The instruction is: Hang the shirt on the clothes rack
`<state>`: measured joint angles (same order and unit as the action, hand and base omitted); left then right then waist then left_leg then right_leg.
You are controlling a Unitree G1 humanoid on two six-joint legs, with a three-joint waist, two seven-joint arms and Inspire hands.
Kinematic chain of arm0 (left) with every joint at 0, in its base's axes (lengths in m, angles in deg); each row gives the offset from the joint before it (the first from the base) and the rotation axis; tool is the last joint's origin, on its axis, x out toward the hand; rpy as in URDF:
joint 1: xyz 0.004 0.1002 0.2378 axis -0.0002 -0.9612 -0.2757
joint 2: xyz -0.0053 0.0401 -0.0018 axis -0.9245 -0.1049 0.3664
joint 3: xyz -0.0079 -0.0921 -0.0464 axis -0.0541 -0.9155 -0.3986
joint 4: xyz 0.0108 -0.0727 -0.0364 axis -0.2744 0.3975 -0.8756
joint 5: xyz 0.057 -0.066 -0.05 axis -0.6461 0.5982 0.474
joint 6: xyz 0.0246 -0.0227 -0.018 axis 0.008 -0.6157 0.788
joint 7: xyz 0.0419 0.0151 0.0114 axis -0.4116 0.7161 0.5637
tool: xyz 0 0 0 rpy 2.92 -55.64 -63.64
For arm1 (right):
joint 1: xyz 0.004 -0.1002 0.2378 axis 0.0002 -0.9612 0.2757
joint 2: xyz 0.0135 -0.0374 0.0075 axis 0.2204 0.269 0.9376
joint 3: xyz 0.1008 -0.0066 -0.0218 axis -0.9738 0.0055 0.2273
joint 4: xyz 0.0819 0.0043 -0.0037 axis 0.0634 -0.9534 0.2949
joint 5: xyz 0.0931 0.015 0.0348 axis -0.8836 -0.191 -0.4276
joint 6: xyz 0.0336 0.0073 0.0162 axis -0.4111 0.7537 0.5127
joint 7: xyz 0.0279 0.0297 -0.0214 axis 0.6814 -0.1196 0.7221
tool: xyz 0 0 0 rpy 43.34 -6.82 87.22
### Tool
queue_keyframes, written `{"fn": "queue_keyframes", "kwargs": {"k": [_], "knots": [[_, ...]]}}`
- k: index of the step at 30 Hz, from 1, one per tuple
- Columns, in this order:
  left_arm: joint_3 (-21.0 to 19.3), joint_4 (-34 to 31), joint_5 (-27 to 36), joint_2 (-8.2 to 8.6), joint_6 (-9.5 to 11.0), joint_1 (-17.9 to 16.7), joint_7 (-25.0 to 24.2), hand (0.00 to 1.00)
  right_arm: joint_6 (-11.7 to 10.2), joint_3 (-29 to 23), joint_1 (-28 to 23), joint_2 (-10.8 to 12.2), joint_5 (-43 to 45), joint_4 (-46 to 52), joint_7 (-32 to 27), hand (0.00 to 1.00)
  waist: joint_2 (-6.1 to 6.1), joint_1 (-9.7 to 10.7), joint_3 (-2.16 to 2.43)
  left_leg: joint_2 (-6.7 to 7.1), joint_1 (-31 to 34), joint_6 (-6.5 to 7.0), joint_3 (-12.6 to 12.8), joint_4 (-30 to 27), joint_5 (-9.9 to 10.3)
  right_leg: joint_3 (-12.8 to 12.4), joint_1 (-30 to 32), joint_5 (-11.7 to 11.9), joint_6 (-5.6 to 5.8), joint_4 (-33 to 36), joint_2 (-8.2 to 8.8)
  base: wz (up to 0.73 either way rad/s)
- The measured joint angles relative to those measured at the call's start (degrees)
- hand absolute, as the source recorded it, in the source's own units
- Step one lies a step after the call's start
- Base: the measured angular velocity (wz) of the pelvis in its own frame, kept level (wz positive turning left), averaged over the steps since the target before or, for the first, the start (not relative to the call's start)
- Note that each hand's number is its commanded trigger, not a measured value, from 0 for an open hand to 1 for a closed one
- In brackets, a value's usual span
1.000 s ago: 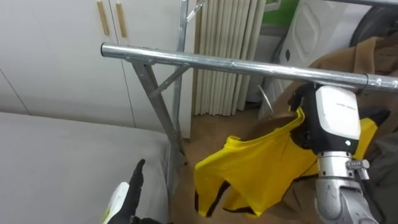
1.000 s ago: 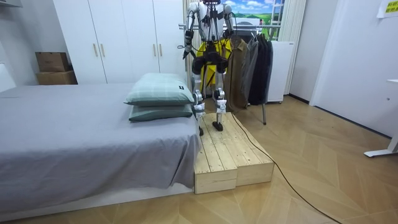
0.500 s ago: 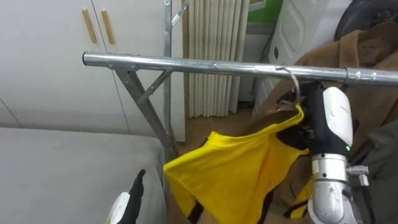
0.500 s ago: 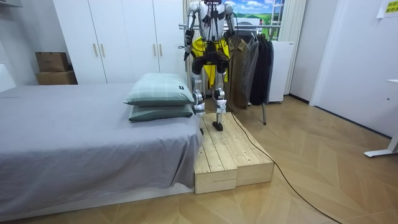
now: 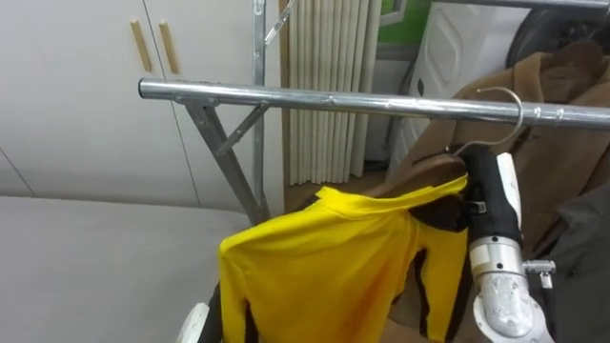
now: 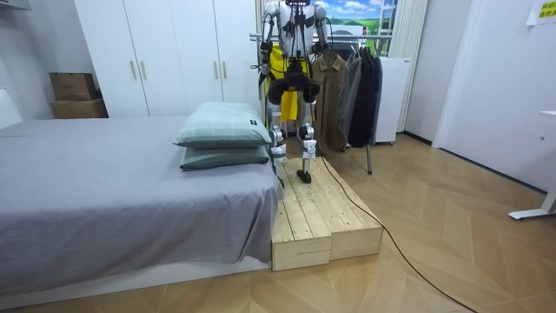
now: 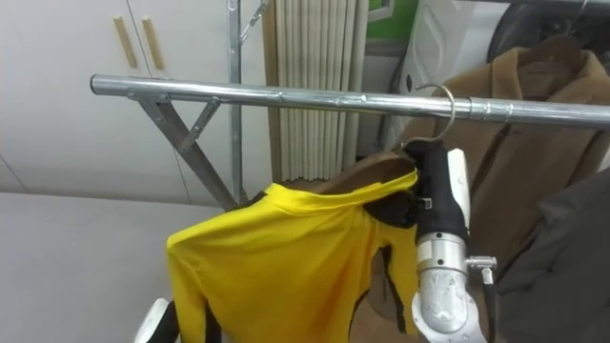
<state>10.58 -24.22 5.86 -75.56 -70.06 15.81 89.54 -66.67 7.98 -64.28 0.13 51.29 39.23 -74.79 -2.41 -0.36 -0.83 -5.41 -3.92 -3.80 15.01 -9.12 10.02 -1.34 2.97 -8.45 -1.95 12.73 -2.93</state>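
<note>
A yellow shirt hangs on a brown wooden hanger. The hanger's metal hook curves over the steel rail of the clothes rack. My right hand is raised just under the rail, its back towards me, fingers curled round the hanger by its neck. The shirt drapes down and to the left of that hand. A bit of my left hand shows at the bottom edge, partly behind the shirt. In the room view I stand on a wooden platform at the rack, with the shirt before my chest.
A brown coat and a dark garment hang on the rail to the right of my hand. The rack's slanted leg stands left of the shirt. White wardrobe doors are behind, and the grey bed lies at lower left.
My right hand has turned the hanger, and its hook now sits over the rail. The yellow shirt has swung left. My left hand has sunk towards the bottom edge.
</note>
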Motion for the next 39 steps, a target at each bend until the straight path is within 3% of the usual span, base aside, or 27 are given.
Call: {"fn": "queue_keyframes", "kwargs": {"k": [11,18,26,30,34,39], "knots": [[-0.3,0.0,0.4,-0.08,-2.1,0.2,-0.3,0.0,2.9,0.0,0.4,-0.1,-4.6,-1.2,2.9,1.0,-0.48,-0.2,0.13,-0.49,-0.1,-0.03,0.0,0.0,0.0,0.6,-0.2,0.0,-0.04,0.9,-0.08,0.0],[-0.3,-0.9,-0.1,-0.1,-3.6,0.2,-0.7,0.0,5.5,-2.0,6.8,-0.2,-5.1,-9.9,4.2,1.0,-1.16,-0.1,-0.04,-0.68,-0.3,-0.2,0.0,0.0,-0.1,0.9,-0.4,0.0,-0.09,0.8,-0.13,0.01],[-0.2,-4.0,-1.3,-0.84,-4.1,0.0,-0.7,0.0,5.5,-2.3,13.4,-1.6,-8.2,-17.3,4.4,1.0,-2.45,-0.5,-0.13,-0.63,0.1,-0.49,-0.2,-0.1,-0.3,1.6,0.0,0.1,-0.3,0.7,-0.24,0.02],[-0.4,-5.4,-1.2,-1.22,-4.6,-0.2,-1.1,0.0,6.8,-3.1,17.0,-3.0,-10.9,-23.4,5.0,1.0,-2.54,-1.6,-0.08,-0.44,0.3,-0.47,-0.5,-0.1,-0.3,1.7,0.1,0.1,-0.29,0.9,-0.07,0.0],[-1.1,-5.4,-1.3,-1.12,-6.6,-0.3,-2.3,0.0,8.9,-4.5,21.5,-3.7,-13.1,-29.8,6.1,1.0,-2.88,-2.0,-0.09,-0.52,0.8,-0.47,-1.2,-0.1,-0.3,2.4,0.4,0.1,-0.29,1.1,0.03,0.07],[-1.1,-5.4,-1.3,-1.03,-6.6,-0.5,-3.2,0.0,9.2,-4.6,23.1,-4.9,-14.2,-32.2,8.1,1.0,-3.5,-3.3,-0.09,-0.85,0.7,-0.48,-1.4,-0.1,-0.3,2.6,0.3,0.1,-0.3,1.1,-0.05,0.0]]}}
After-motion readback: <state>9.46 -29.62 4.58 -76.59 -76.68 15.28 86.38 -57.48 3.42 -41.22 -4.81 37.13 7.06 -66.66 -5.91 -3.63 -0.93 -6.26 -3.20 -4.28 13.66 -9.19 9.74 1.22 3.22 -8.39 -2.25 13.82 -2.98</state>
